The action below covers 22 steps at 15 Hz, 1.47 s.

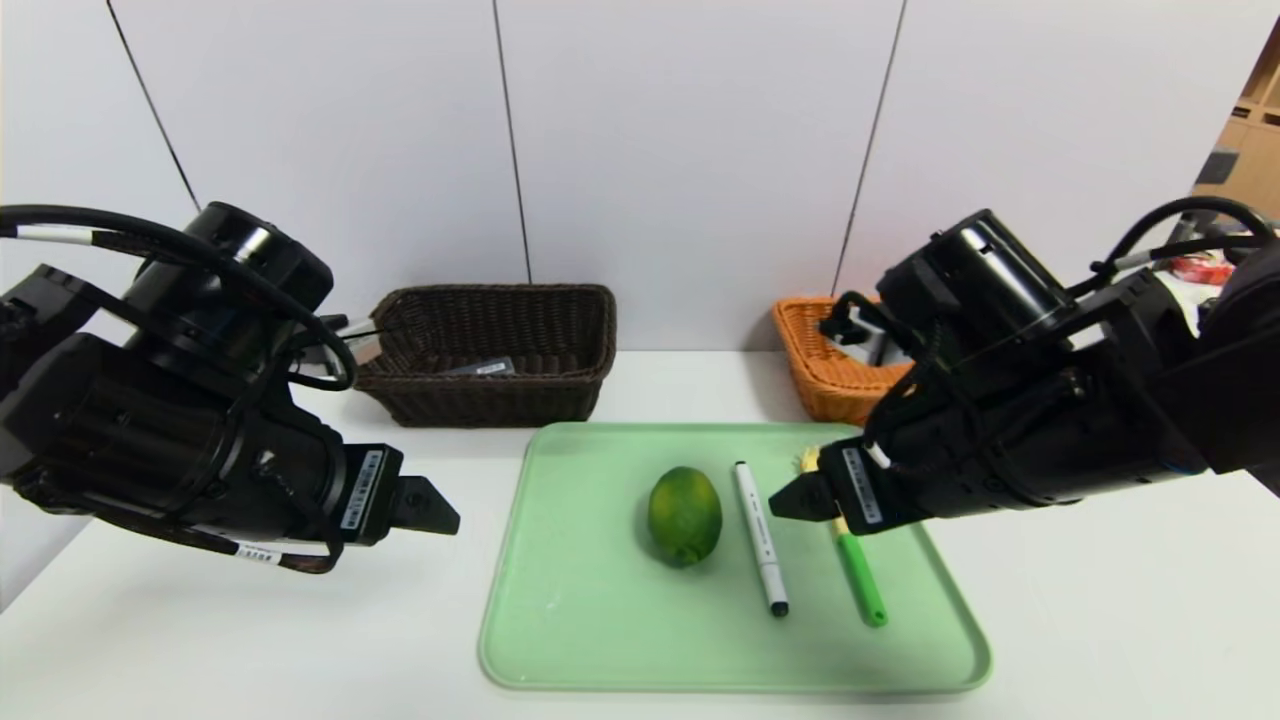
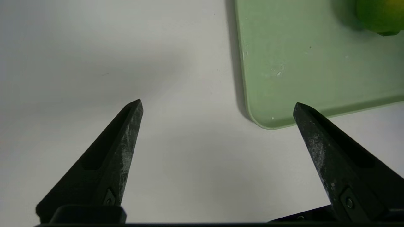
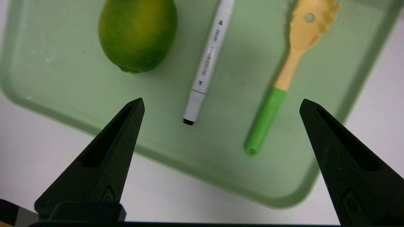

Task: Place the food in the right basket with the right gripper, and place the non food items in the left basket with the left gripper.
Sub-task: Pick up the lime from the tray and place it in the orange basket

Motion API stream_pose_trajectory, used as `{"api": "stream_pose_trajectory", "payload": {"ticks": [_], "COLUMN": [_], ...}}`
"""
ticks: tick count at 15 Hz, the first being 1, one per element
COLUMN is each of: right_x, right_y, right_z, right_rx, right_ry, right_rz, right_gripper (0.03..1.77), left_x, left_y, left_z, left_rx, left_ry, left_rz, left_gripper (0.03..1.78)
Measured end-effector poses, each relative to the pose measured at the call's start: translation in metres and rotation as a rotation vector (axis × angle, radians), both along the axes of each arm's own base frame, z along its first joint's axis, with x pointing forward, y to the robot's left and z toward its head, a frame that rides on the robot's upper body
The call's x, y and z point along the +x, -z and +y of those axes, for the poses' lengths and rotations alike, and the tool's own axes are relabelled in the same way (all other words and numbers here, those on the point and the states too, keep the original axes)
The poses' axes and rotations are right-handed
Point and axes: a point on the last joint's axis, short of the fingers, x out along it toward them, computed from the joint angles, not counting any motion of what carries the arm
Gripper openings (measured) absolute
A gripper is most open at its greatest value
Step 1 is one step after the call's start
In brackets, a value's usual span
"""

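**Both grippers empty above a tray of three things**

Head view: a pale green tray (image 1: 560,640) lies on the white surface (image 1: 1100,620). On it, side by side, are the lime (image 1: 685,515), the marker (image 1: 761,537) and the spoon (image 1: 852,560), whose yellow head is mostly hidden behind the right gripper (image 1: 800,498). That gripper hangs over the tray's right part, above the spoon and just beside the marker. The left gripper (image 1: 430,508) hangs over bare surface to the left of the tray. At the back wall stand the dark basket (image 1: 560,390), with a grey case (image 1: 480,367) lying inside, and the orange basket (image 1: 825,385), partly covered by the right arm. Far right, cardboard boxes (image 1: 1245,140) show past the wall.

Left wrist view: the left gripper (image 2: 217,105) has its jaws spread wide with nothing between them, only white surface (image 2: 94,47) and a rounded corner of the tray (image 2: 284,94) beneath. The lime (image 2: 378,15) shows just at the frame's edge. Neither basket appears here.

Right wrist view: the right gripper (image 3: 221,102) also has its jaws wide apart and empty. Between and beyond them lie the marker (image 3: 208,60) and the spoon (image 3: 293,56), its slotted, toothed head plain here as it is not from the head; the lime (image 3: 137,33) sits apart from the marker. All three rest on the tray (image 3: 47,78), none touching another.
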Motion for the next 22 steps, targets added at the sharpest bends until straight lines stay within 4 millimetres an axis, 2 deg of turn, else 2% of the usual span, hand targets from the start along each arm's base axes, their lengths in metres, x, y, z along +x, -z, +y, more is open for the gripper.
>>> {"api": "stream_pose_trajectory", "payload": {"ticks": [5, 9, 11, 15, 22], "right_x": [0.013, 0.018, 0.021, 0.028, 0.039], "right_y": [-0.001, 0.015, 0.024, 0.042, 0.061], "right_z": [0.05, 0.088, 0.101, 0.114, 0.119], "right_rx": [-0.02, -0.074, -0.089, -0.121, -0.161], "right_ry": [-0.016, -0.031, -0.045, -0.05, -0.034], "right_rz": [0.003, -0.006, -0.001, 0.015, 0.037], "right_gripper": [1.7, 1.7, 1.7, 1.7, 1.7], "left_x": [-0.003, -0.003, -0.003, -0.003, -0.004], "left_y": [0.002, 0.003, 0.003, 0.003, 0.004], "left_z": [-0.001, -0.001, -0.001, -0.001, 0.0], "left_rx": [0.004, 0.006, 0.006, 0.007, 0.011], "left_ry": [0.009, 0.01, 0.009, 0.009, 0.007], "left_rz": [0.005, 0.008, 0.008, 0.008, 0.011], "left_gripper": [1.69, 1.69, 1.69, 1.69, 1.69]}}
